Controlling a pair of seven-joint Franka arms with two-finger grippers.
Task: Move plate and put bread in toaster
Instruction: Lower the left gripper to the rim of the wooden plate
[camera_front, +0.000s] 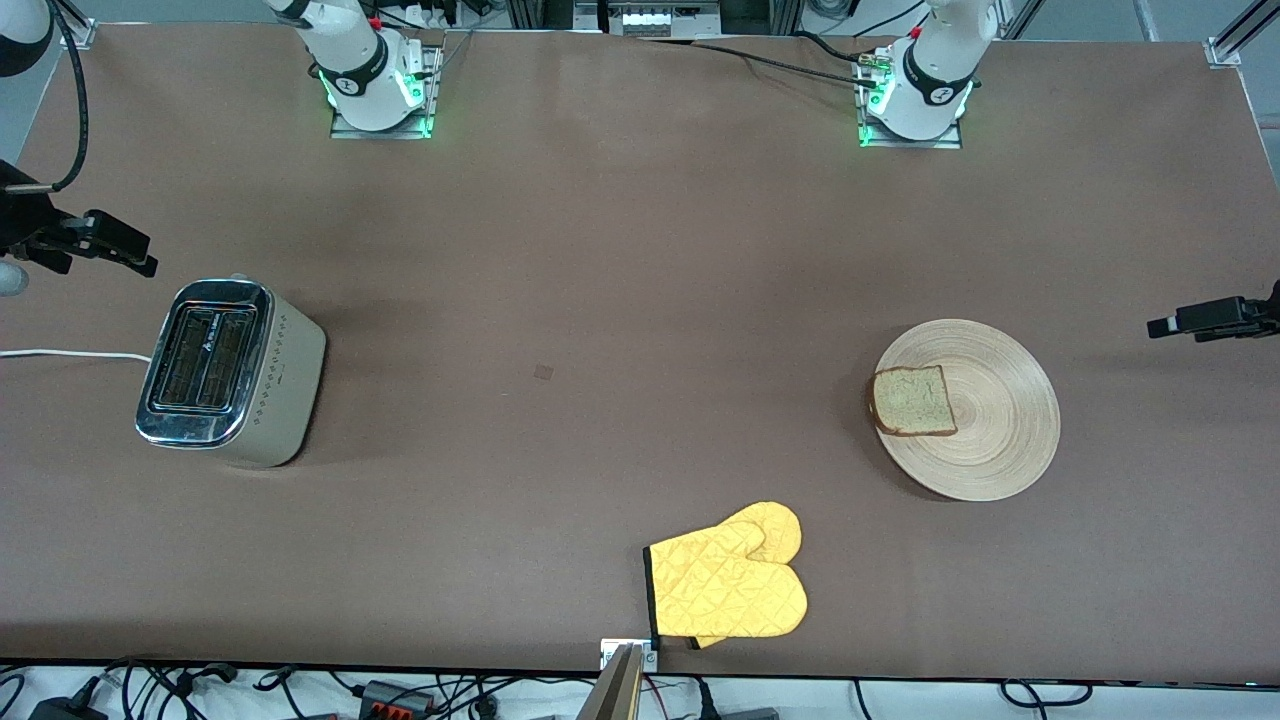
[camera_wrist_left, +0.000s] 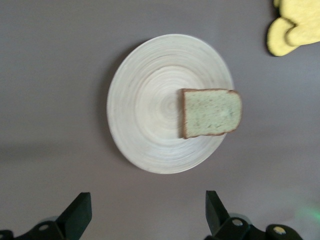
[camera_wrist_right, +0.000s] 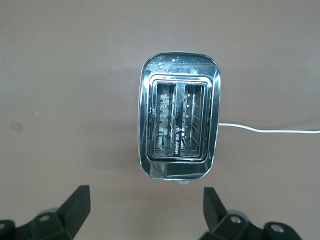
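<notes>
Squarish brown-crusted bread (camera_front: 911, 400) on plate (camera_front: 1000, 440)

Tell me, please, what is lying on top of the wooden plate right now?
One slice of bread lies on the plate, at the rim toward the right arm's end. The wood under the slice is hidden.

Bread (camera_front: 911, 400) on plate (camera_front: 990, 440) at left arm's end of table (camera_front: 600, 250) – toaster (camera_front: 228, 372) well apart at right arm's end. Oven mitt (camera_front: 730, 580) between them, nearer front camera.
</notes>
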